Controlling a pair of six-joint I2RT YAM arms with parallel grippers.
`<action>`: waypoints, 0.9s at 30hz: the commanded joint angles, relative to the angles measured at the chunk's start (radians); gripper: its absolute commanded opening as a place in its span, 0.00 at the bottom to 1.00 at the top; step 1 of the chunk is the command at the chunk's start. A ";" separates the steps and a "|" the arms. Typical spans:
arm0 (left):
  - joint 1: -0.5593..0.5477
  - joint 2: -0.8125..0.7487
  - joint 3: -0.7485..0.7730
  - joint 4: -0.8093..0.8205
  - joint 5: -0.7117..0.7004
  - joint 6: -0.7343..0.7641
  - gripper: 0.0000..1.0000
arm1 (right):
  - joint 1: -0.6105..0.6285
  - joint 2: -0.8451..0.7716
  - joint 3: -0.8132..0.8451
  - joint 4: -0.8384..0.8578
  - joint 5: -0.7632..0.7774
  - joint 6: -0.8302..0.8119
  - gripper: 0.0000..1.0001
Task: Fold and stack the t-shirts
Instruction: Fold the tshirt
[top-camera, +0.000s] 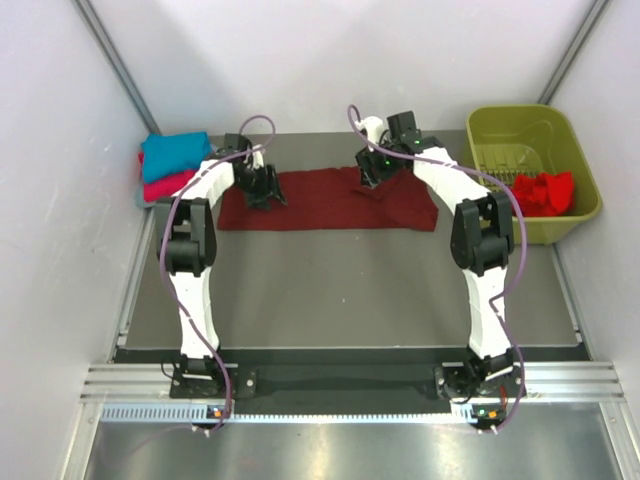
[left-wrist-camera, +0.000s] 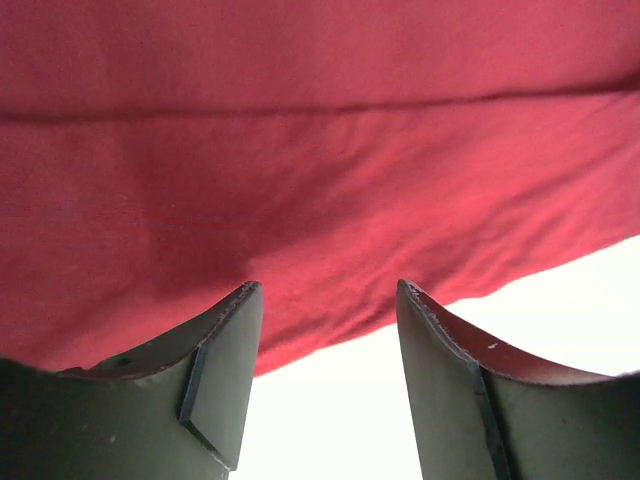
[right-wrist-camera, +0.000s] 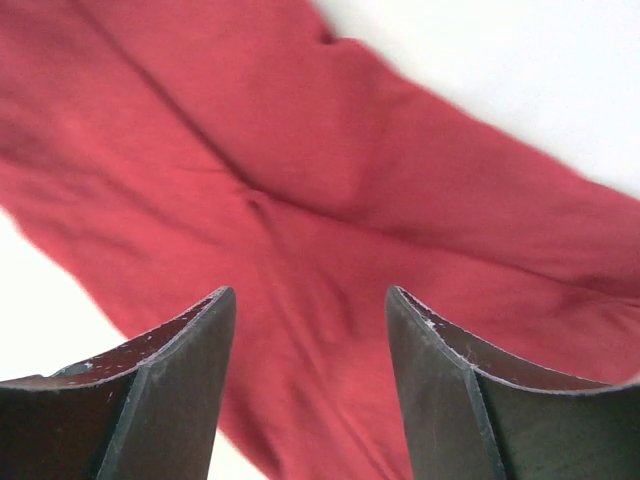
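Note:
A dark maroon t-shirt (top-camera: 330, 202) lies spread as a long band across the far part of the table. My left gripper (top-camera: 264, 192) hovers open over its left end; the left wrist view shows the cloth (left-wrist-camera: 300, 170) and its edge between the parted fingers. My right gripper (top-camera: 372, 180) hovers open over the shirt's right part, with creased cloth (right-wrist-camera: 320, 250) below the fingers. A teal shirt (top-camera: 175, 152) lies folded on a pink-red one (top-camera: 165, 186) at the far left. A bright red shirt (top-camera: 545, 192) lies crumpled in the basket.
The olive-green plastic basket (top-camera: 520, 125) stands at the far right, beside the right arm. White walls close in the table on the left, back and right. Purple cables loop off both arms.

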 joint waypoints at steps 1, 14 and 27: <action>0.018 0.021 -0.023 0.013 0.029 -0.019 0.61 | 0.016 0.031 0.012 -0.019 -0.097 0.059 0.62; 0.018 0.033 -0.064 0.003 0.000 -0.042 0.59 | 0.051 0.120 -0.045 -0.027 -0.170 0.135 0.62; 0.018 0.009 -0.103 0.010 -0.028 -0.042 0.58 | 0.027 0.224 0.104 0.034 -0.032 0.150 0.66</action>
